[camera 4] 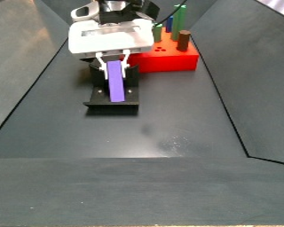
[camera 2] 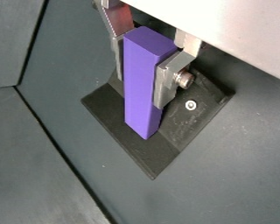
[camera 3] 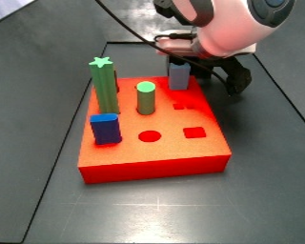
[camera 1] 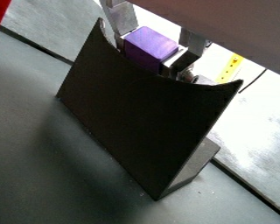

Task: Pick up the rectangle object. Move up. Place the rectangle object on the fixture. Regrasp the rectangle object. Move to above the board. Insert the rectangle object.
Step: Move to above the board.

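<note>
The gripper (camera 4: pixel 114 62) stood over the fixture (camera 4: pixel 113 101) at centre left of a side view, its jaws closed on the upper part of the rectangle object (camera 4: pixel 114 78). The purple bar was held at a steep slant, and its lower end appeared to rest on or just above the fixture's base plate, as a wrist view showed (camera 2: pixel 143 80). One silver finger (camera 2: pixel 170 77) pressed against the bar's side. In a wrist view the fixture's dark wall (camera 1: pixel 143 109) filled mid-frame, with the bar's top (camera 1: pixel 150 44) showing above it. The board (camera 4: pixel 169 55) lay just beyond, at upper centre, carrying the green star post (camera 3: pixel 104 84), a green cylinder (camera 3: pixel 145 97) and a blue block (camera 3: pixel 106 128). Risk, as judged: if released before it was seated against the wall, the bar could topple off the plate, spoiling the regrasp.
</note>
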Motion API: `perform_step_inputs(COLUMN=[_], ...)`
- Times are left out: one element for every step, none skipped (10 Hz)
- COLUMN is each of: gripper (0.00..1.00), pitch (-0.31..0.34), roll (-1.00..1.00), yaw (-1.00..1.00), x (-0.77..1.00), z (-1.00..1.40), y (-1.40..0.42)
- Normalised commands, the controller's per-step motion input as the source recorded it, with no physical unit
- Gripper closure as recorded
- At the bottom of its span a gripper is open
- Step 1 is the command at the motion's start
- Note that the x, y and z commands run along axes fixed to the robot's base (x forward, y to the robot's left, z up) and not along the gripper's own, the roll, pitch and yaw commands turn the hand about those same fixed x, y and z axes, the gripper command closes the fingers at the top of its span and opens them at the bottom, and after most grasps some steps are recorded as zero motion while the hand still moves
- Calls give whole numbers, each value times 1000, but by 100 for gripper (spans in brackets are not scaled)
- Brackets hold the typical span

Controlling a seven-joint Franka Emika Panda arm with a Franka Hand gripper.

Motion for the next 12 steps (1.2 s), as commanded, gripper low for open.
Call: perform_step_inputs(gripper=[100, 100, 100, 100, 100, 100, 100, 100, 100, 100, 100, 100], pitch=[146, 147, 132, 104, 95, 90, 87, 78, 71, 66, 66, 63], roll=[500, 431, 258, 148, 101, 73, 32, 9, -8, -14, -23, -28], yaw=[19, 24, 52, 79, 96, 99, 108, 114, 113, 114, 110, 105], x=[85, 84, 87, 86, 85, 85, 86, 85, 83, 84, 83, 82], z=[1000, 1000, 1000, 1000, 1000, 1000, 1000, 1000, 1000, 1000, 1000, 1000], y=[-146, -144, -135, -136, -134, -132, -129, -128, -125, -123, -119, -116])
